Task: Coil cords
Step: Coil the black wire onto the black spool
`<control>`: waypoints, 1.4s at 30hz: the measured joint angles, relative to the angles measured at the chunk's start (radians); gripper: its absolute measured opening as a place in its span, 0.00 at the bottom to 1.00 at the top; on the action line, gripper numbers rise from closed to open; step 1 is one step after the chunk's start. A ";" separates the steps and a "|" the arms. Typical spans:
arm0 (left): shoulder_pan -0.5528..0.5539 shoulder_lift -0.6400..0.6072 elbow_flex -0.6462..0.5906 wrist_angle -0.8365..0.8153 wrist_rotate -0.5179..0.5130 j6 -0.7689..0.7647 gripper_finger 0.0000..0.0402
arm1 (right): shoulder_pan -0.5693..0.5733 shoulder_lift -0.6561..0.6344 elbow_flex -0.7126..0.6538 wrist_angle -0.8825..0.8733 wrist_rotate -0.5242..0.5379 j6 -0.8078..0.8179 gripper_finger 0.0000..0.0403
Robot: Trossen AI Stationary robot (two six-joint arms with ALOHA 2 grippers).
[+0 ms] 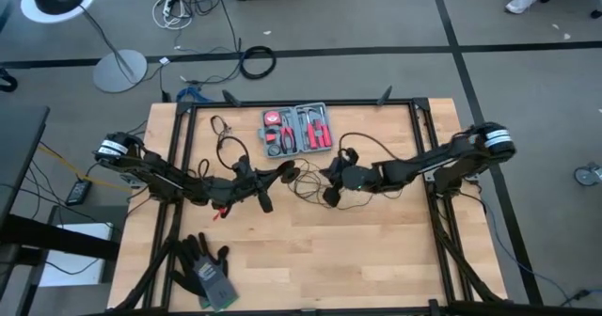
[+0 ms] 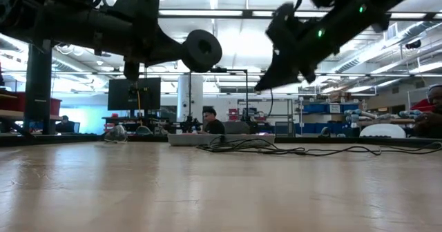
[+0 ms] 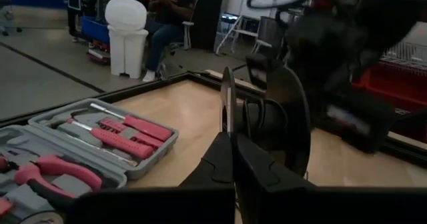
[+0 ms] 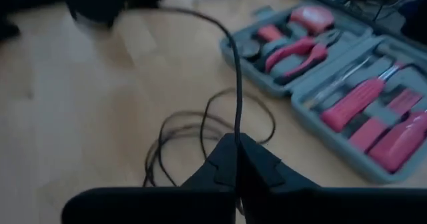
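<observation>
Both claws hang above the middle of the wooden table (image 1: 310, 250), close to each other. Seen through the left wrist camera, the left claw (image 3: 232, 139) has its fingers pressed together on the edge of the small round black disc (image 3: 228, 101), which stands on edge between them. From overhead the left claw (image 1: 282, 173) sits just beside the disc end of the cord, with the open tool kit (image 1: 297, 129) a little beyond it toward the far edge of the table.

Opposite it, the right claw (image 1: 331, 168) is pinched shut on the thin black cord (image 4: 237, 84) (the right wrist camera shows the wire rising straight out from between the closed fingertips (image 4: 235, 143)). Below and beyond that claw, loose loops of the cord (image 4: 200, 127) lie on the wood, and the tool kit (image 4: 347, 84) with its red-handled tools lies open just past them.

At table height, the cord (image 2: 276, 148) trails flat along the surface beneath both raised claws. A pair of dark gloves (image 1: 209, 269) lies near the table's front edge, well apart from the left claw.
</observation>
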 joint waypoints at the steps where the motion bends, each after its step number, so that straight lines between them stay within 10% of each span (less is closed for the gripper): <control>1: 0.000 0.000 0.000 -0.003 0.002 -0.001 0.00 | -0.004 -0.021 0.000 -0.004 0.000 -0.001 0.00; 13: 0.005 0.000 0.000 -0.121 -0.007 -0.071 0.00 | -0.009 -0.050 0.143 -0.009 -0.029 -0.137 0.00; 24: 0.024 0.000 0.005 -0.110 -0.055 -0.081 0.00 | -0.003 0.286 0.432 -0.035 -0.157 -0.212 0.00; 42: -0.002 0.000 -0.149 0.327 -0.068 -0.050 0.00 | 0.018 0.387 0.455 -0.257 -0.075 -0.104 0.00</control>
